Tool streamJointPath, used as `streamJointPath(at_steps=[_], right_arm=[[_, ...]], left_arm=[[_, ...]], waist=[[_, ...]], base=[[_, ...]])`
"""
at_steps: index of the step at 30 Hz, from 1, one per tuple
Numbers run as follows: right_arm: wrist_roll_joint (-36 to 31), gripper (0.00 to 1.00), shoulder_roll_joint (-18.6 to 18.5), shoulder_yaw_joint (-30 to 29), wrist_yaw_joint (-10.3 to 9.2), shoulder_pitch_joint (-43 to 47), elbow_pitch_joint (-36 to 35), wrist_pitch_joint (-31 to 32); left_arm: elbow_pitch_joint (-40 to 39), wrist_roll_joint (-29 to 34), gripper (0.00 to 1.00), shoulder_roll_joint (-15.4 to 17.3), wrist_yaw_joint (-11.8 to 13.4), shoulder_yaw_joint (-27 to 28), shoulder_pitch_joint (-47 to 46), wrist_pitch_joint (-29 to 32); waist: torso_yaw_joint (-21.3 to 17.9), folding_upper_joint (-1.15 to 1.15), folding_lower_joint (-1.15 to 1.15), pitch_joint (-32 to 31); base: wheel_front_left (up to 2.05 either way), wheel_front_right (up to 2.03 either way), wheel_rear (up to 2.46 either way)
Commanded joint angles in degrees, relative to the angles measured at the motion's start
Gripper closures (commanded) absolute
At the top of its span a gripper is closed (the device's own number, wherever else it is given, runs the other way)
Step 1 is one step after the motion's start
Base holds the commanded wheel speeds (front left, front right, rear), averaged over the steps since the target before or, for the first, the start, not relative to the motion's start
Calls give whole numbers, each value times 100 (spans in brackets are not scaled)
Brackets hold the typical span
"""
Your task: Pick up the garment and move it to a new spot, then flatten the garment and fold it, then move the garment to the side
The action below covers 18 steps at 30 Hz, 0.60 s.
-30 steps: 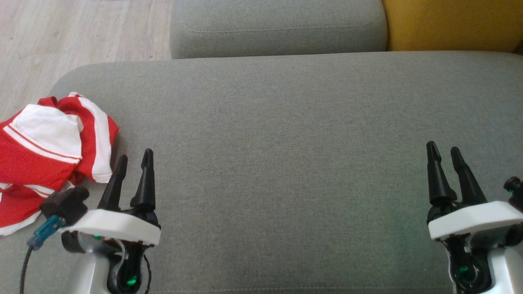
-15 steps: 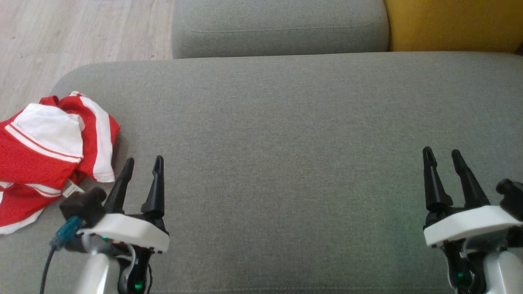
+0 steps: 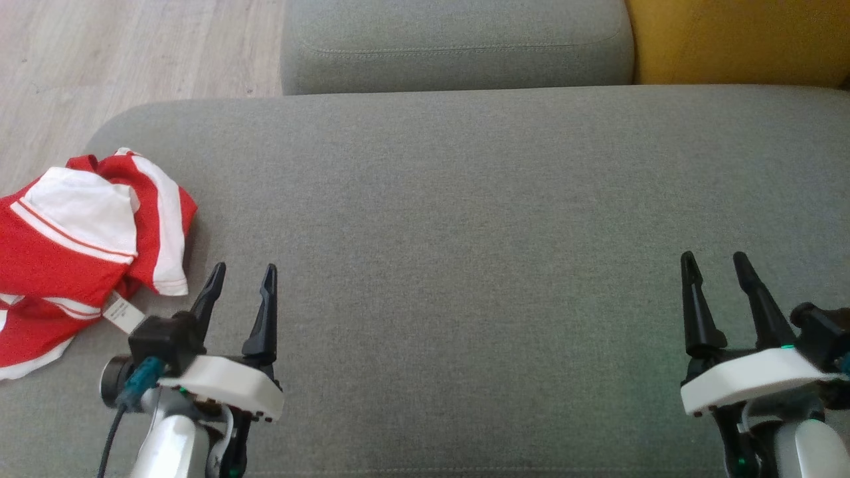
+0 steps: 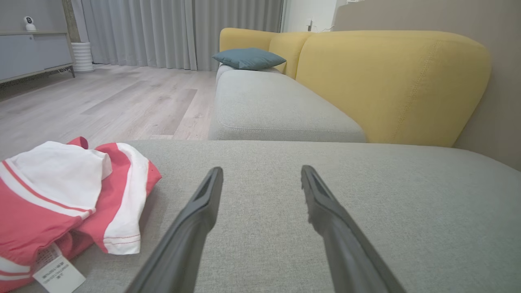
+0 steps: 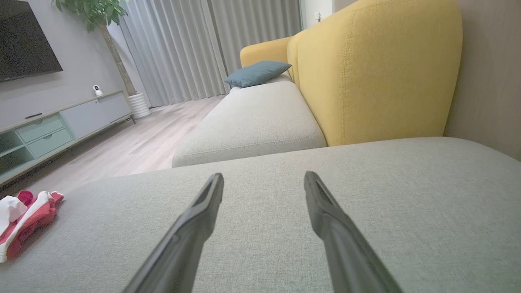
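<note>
L fingers (image 3: pixel 265 312) parted, holding nothing | R fingers (image 3: pixel 694 305) parted, empty | both over grey sofa seat (image 3: pixel 465 199) | garment (image 3: pixel 66 252) red/white, crumpled, just left of L fingers, apart | garment cut off at frame edge; label (image 3: pixel 121 313) txt unreadable

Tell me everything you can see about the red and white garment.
The garment is soft-looking red fabric with white panels and thin stripes, lying crumpled in a heap at the left end of the grey cushion. A white care label sticks out at its near edge. It rests on the cushion alone; the open left gripper stands beside it, not touching.
</note>
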Motion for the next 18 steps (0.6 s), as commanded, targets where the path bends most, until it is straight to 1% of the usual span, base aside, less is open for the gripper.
streamJointPath(at_steps=[1,10,18], right_arm=[[-249,0,-43,131,-4,-138,-290,-95],[-761,0,-21,105,-4,-90,-409,-145],[-649,0,-11,56,-4,-46,-367,-170]], left_arm=[[-136,218,0,122,72,144,-382,-104],[-85,658,0,105,161,94,-368,-238],[4,539,0,84,185,130,-319,-241]], waist=[[6,0,0,6],[52,0,0,25],[40,0,0,15]], base=[[0,0,0],[0,0,0],[0,0,0]])
